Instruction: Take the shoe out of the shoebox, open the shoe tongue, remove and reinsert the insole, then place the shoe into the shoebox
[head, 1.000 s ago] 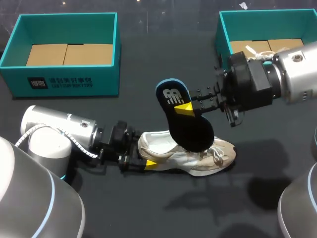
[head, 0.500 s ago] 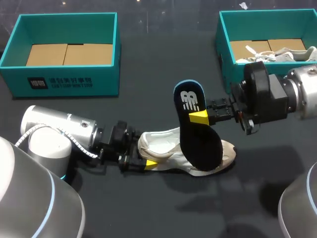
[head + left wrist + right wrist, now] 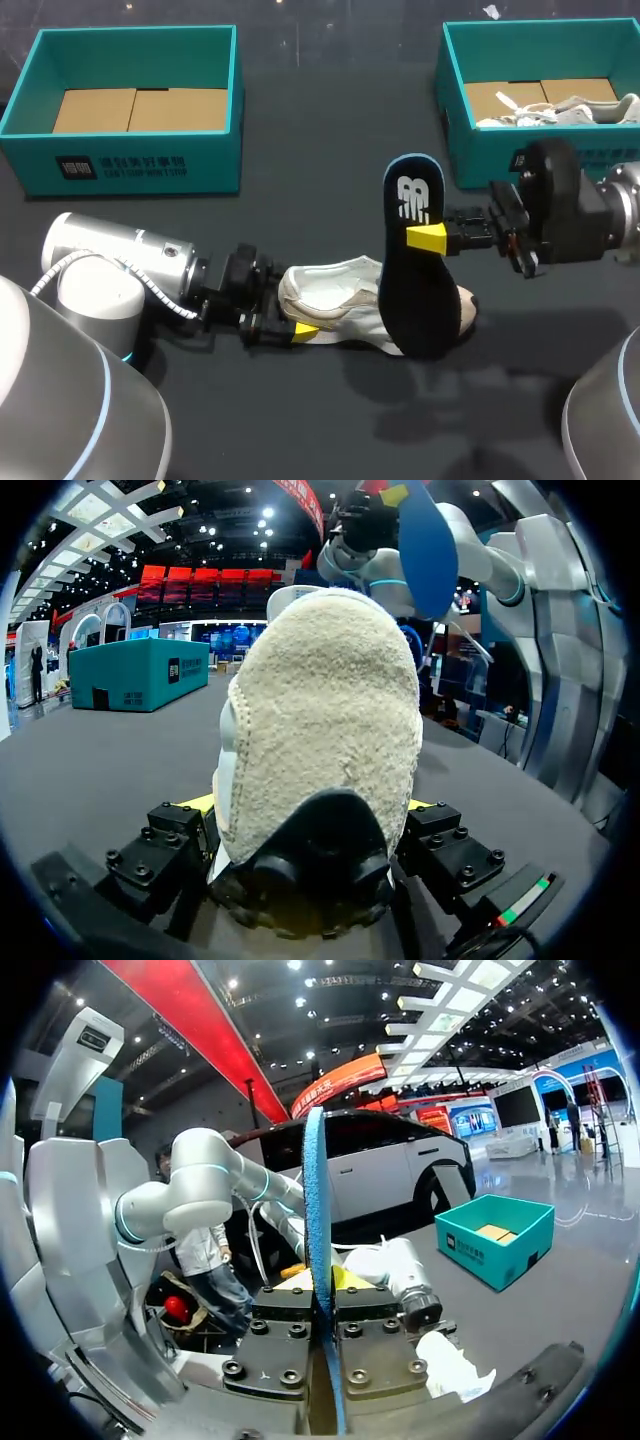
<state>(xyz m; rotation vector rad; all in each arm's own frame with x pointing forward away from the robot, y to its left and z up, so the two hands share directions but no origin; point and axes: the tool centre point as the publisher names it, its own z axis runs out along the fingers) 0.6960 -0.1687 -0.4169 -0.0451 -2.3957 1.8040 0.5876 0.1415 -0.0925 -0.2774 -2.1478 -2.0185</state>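
Quick status from my side. My left gripper (image 3: 290, 318) is clamped on the heel of the shoe (image 3: 345, 300), with one finger on each side. In the left wrist view the cream heel fills the space between the yellow tips. The shoe sits on the dark table (image 3: 330, 140), out in front of both boxes. Its heel is toward my left arm, its toe points over to the right, and its opening faces up.

My right gripper (image 3: 426, 238) is pinching the insole (image 3: 412, 285) around its middle, fingers pressed on it from both faces. From the right wrist camera I see it edge-on, a thin blue strip running straight up between the two fingers. In the head view it stands nearly upright. The heel end with the white logo is on top, and the black toe end is down by the front of the shoe, covering the toe. I can't tell whether it touches the shoe there or just hangs in front of it.

The left shoebox (image 3: 130, 160), teal, sits at the far left and shows its cardboard floor. The right shoebox (image 3: 455, 110), also teal, is at the far right, just behind my right arm. A second pale shoe (image 3: 570, 108) with loose laces lies in it.
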